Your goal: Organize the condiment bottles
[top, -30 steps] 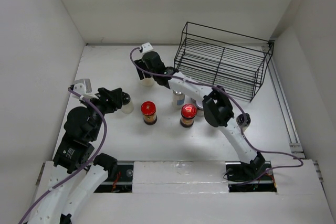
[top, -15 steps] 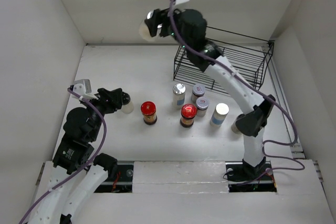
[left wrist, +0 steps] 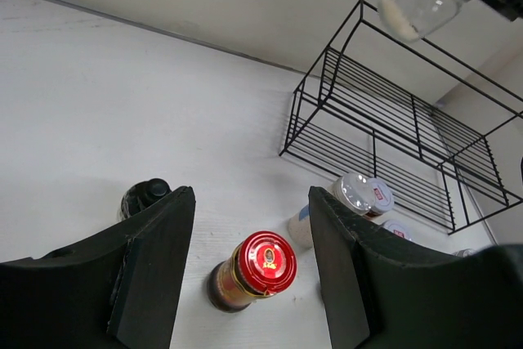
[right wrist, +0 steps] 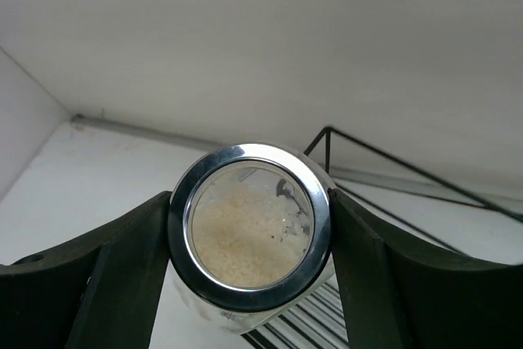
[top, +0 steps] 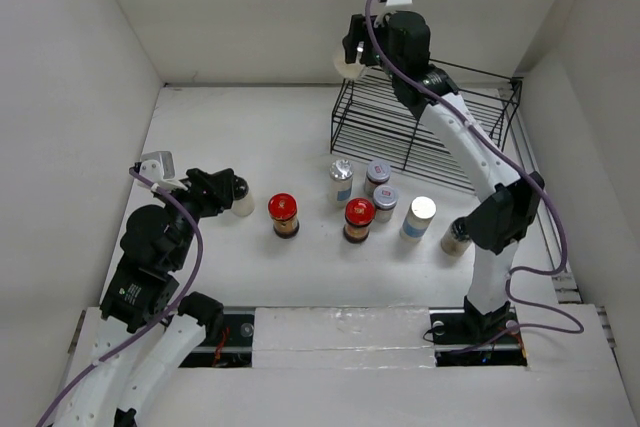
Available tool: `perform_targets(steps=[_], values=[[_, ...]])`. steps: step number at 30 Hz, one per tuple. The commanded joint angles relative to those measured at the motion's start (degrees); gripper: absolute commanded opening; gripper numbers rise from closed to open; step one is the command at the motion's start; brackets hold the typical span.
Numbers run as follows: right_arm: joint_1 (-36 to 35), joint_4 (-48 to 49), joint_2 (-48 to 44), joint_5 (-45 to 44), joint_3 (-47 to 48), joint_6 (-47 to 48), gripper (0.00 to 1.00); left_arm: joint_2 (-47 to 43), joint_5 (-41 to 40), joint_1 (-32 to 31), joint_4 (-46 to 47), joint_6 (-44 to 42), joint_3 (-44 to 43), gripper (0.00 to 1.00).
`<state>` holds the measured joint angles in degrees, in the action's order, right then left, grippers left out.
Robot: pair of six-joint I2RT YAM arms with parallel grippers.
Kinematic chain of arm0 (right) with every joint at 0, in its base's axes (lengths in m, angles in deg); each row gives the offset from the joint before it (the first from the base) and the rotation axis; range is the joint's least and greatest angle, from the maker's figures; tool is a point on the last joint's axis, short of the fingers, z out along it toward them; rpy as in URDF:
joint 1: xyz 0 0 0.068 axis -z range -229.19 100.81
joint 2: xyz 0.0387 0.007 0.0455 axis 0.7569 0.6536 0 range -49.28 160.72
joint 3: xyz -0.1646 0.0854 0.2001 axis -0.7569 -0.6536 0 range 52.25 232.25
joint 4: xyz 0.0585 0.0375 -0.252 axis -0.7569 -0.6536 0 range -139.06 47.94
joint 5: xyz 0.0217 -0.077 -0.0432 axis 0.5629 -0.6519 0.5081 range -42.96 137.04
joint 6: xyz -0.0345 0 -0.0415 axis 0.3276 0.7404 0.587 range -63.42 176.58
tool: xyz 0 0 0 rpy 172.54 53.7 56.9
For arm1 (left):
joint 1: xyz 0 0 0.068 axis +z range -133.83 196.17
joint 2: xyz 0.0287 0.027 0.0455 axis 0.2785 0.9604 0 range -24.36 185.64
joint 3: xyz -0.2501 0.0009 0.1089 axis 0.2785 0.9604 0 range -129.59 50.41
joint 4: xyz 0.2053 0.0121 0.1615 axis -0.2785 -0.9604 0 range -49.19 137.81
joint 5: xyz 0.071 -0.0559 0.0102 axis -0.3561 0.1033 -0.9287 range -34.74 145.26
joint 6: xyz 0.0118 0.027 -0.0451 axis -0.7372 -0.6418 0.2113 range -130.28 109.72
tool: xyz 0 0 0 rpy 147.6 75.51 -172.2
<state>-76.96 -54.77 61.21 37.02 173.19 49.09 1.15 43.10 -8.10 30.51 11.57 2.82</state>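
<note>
**Non-task items: wire rack, tabletop, enclosure walls**

We identify one black wire rack (top: 375,127) standing on the white tabletop (top: 220,137) at its far right corner, set at a slight angle to the far edge. The rack is open at the top, with a thin wire frame, a floor of closely spaced parallel bars, and a cross wire at mid-length. We note plain white walls (top: 300,7) along the left, far and right edges.

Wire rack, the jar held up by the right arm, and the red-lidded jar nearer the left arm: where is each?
wire rack (top: 385,117), top view, on its slatted floor.
held jar (right wrist: 249,234), right wrist view, on its silver-rimmed end facing the camera.
left red-lidded jar (top: 283,206), top view, on its lid.
</note>
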Motion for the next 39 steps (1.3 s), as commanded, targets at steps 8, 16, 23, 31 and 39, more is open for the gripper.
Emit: perform_targets(steps=[8,16,23,31,39], values=[[0.61,6.90,-5.73,0.79,-9.49,0.01,0.42,-0.38,0.74,0.28,2.71,-0.84,-0.04,0.53],[2.37,7.52,-3.81,-0.52,-11.79,0.02,0.42,-0.38,1.26,0.28,3.24,-0.84,-0.04,0.53],[2.37,6.82,-1.34,-1.57,-11.79,0.54,0.44,0.15,0.65,0.28,2.72,-0.84,-0.04,0.53],[0.62,6.90,-1.34,-5.18,-16.79,0.54,0.45,0.15,0.65,0.28,2.71,-0.84,-0.04,0.53],[-1.76,6.82,-1.43,-5.27,-18.21,0.54,0.75,0.67,-0.40,0.28,2.71,-0.84,-0.04,0.53]])
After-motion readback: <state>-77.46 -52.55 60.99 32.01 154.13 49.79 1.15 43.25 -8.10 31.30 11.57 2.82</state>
